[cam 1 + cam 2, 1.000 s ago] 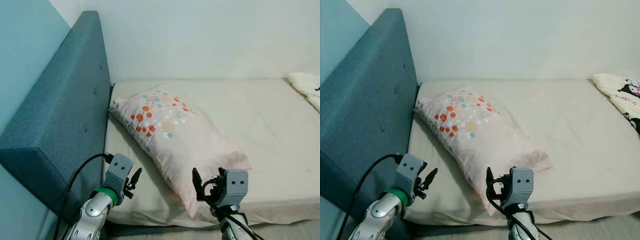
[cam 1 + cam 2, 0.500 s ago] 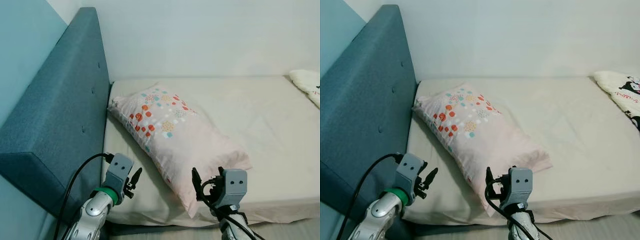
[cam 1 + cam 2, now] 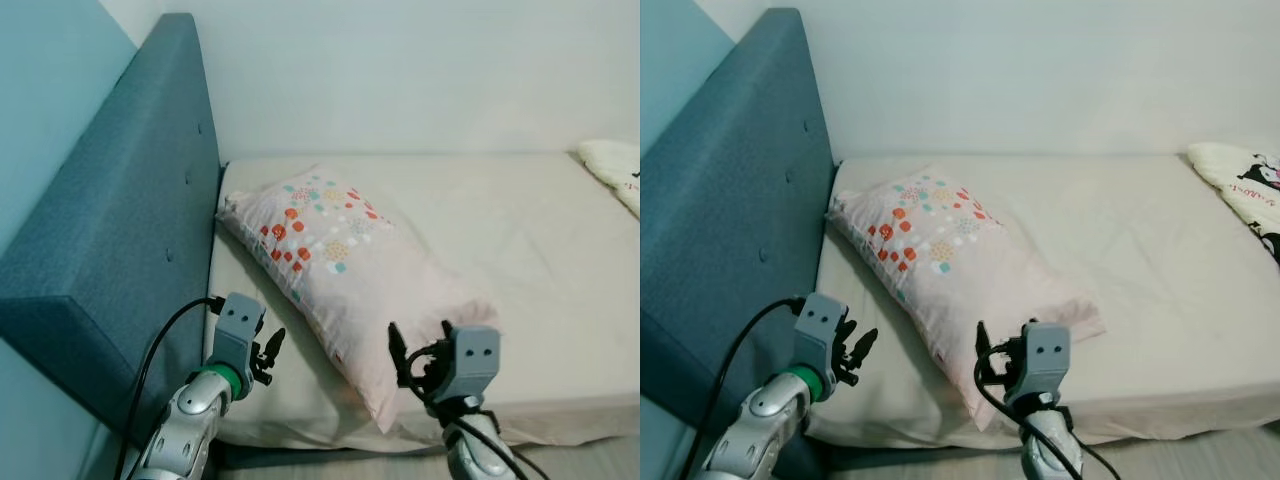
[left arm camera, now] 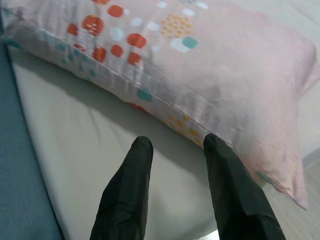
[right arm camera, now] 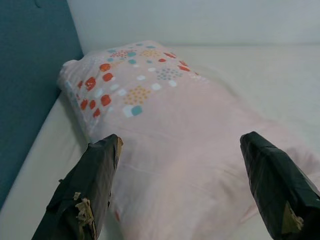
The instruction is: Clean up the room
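In the left eye view, a pink pillow (image 3: pixel 345 270) with coloured dots is seen lying askew on the bed (image 3: pixel 520 230), one corner at 10 o'clock against the teal headboard (image 3: pixel 120 230), the opposite corner at 5 o'clock overhanging the mattress edge. The left end effector (image 3: pixel 267 352) hovers beside its long edge; the right end effector (image 3: pixel 420 355) is held at the overhanging corner.

In the left wrist view, the fingers (image 4: pixel 127 185) are parted narrowly above the sheet.

In the right wrist view, the fingers (image 5: pixel 95 175) are spread wide across the pillow. It is judged soft, light and floppy; a pinch of fabric at both near corners would be suited
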Controlling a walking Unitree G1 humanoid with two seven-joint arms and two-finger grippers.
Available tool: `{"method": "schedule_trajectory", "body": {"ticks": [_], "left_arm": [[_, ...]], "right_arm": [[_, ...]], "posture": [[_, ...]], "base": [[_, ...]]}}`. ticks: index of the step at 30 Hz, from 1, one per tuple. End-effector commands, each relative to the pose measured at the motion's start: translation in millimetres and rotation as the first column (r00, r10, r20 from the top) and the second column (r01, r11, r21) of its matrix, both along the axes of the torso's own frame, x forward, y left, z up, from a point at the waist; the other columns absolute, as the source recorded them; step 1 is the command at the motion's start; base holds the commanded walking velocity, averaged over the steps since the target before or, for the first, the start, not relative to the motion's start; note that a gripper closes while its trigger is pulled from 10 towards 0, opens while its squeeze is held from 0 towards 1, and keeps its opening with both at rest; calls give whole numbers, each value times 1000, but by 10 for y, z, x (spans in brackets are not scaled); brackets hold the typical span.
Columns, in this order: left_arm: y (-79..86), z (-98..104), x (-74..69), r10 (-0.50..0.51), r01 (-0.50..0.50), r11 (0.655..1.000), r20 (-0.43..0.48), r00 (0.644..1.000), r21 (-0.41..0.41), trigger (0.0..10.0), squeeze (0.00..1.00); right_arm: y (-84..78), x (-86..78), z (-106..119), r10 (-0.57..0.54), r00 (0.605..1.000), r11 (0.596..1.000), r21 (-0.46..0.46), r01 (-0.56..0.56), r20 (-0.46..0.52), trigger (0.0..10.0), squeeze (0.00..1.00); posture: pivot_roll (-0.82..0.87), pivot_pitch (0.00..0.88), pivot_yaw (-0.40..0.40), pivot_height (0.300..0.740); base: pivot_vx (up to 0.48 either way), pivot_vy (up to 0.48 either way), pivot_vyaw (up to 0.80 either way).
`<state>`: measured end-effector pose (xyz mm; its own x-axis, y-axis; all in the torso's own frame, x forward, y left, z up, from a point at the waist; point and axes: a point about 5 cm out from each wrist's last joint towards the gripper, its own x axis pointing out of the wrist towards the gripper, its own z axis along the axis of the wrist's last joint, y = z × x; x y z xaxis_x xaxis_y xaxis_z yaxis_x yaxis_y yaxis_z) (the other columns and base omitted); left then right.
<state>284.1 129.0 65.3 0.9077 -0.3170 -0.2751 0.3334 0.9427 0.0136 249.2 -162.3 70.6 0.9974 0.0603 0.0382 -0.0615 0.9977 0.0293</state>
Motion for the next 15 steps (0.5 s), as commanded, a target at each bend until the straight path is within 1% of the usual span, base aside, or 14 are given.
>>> {"method": "schedule_trajectory", "body": {"ticks": [1, 9, 12, 15], "left_arm": [[-11, 17, 9, 3, -3, 1000, -5, 1000, -12, 10000, 0], [-64, 88, 32, -4, 4, 999, 6, 1000, -32, 10000, 0], [-95, 145, 48, -11, 12, 999, 11, 1000, -45, 10000, 0], [-103, 164, 55, -12, 12, 999, 11, 1000, -50, 10000, 0]], "right_arm": [[-19, -4, -47, -10, 1000, 1000, 10, 10, -17, 10000, 0], [-28, 47, -9, -12, 1000, 1000, 5, 12, -1, 10000, 0], [-30, 69, 6, -14, 1000, 1000, 4, 14, 6, 10000, 0], [-39, 76, 13, -18, 1000, 1000, 3, 18, 10, 10000, 0]], "posture": [[-9, 13, 28, 655], [-8, 14, 32, 630], [-8, 14, 32, 615], [-8, 14, 32, 610]], "base": [[0, 0, 0], [0, 0, 0], [0, 0, 0], [0, 0, 0]]}}
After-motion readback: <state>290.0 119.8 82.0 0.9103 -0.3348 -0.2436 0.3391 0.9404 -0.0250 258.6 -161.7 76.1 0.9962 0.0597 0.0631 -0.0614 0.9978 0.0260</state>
